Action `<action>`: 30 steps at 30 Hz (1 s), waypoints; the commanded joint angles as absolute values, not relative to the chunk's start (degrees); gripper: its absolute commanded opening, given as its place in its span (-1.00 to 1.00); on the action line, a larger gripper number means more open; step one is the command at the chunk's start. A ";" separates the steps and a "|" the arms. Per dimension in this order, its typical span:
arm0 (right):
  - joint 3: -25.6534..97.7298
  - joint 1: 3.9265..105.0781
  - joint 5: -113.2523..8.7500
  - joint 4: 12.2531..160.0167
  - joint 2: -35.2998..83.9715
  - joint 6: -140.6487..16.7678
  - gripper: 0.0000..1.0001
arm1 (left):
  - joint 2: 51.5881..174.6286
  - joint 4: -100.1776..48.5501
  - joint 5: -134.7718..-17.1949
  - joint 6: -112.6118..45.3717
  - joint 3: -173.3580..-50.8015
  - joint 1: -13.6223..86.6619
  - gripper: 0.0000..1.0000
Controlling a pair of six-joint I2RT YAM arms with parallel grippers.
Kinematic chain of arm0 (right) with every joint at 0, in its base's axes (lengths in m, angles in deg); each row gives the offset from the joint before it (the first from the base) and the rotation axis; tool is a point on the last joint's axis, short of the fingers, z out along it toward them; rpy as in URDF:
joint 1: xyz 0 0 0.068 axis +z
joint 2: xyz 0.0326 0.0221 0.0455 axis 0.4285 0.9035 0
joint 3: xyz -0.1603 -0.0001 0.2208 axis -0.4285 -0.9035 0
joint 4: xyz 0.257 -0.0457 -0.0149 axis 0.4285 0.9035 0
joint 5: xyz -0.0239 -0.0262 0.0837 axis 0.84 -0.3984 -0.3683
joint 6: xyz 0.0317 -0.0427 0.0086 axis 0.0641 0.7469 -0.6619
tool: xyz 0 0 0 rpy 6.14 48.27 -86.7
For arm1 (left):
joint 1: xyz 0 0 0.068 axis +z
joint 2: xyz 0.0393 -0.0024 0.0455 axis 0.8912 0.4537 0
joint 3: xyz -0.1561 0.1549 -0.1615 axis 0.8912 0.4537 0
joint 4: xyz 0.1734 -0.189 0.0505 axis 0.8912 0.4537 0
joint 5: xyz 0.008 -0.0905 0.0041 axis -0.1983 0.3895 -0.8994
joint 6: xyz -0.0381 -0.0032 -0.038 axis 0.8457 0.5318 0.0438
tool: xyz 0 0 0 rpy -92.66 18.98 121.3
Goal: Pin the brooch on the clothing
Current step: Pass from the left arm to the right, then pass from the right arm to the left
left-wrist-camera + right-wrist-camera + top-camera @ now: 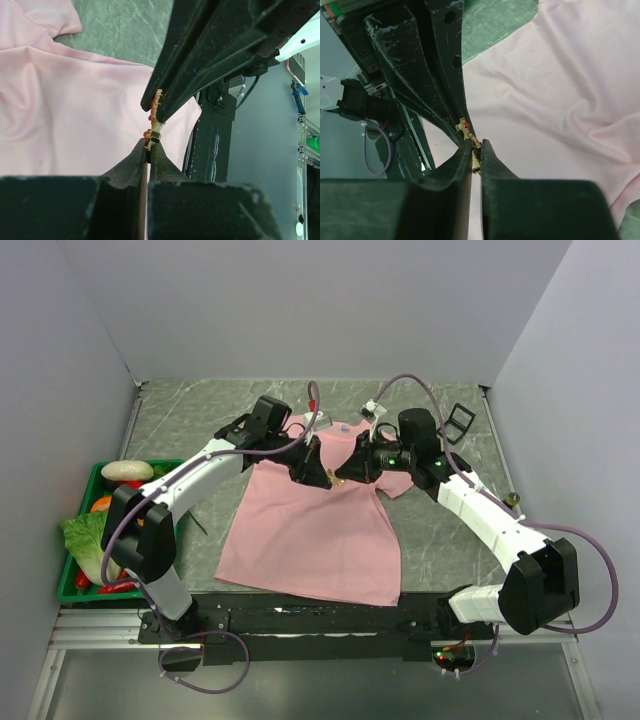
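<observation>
Above the shirt (310,530), the brooch (157,125) was clamped lengthwise between left pincer (149,146) and right pincer (476,148). Each was closed on one end.

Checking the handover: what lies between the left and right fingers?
Only the tiny gold, red-spotted jagged brooch, pinched by both, seen in both wrist views.

T-shirt (310,530) plain light pink; brooch (155,125) gold with small red spots; tabletop (190,425) grey-green, marbled; crate (95,472) green; left gripper (148,145), right gripper (476,145) black.
</observation>
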State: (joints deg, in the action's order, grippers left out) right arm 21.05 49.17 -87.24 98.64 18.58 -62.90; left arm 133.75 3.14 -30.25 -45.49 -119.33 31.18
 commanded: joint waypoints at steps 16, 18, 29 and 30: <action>18.94 47.88 -94.61 88.01 15.33 -68.48 -1.00 | 130.07 -15.72 -15.69 -30.26 -115.58 35.33 0.57; 18.85 47.26 -96.02 86.60 14.89 -69.27 -1.00 | 131.12 -13.70 -15.43 -31.48 -116.28 35.42 0.58; 19.55 46.56 -95.85 86.77 15.06 -69.28 -1.00 | 131.48 -13.34 -14.02 -31.49 -116.73 35.25 0.29; 19.64 46.56 -95.76 86.77 15.06 -69.28 -1.00 | 131.74 -12.73 -14.11 -31.75 -116.81 35.25 0.23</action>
State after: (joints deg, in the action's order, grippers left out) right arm 18.49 47.07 -94.67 89.35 16.81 -69.13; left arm 131.72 -11.44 -16.30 -31.70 -116.03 35.45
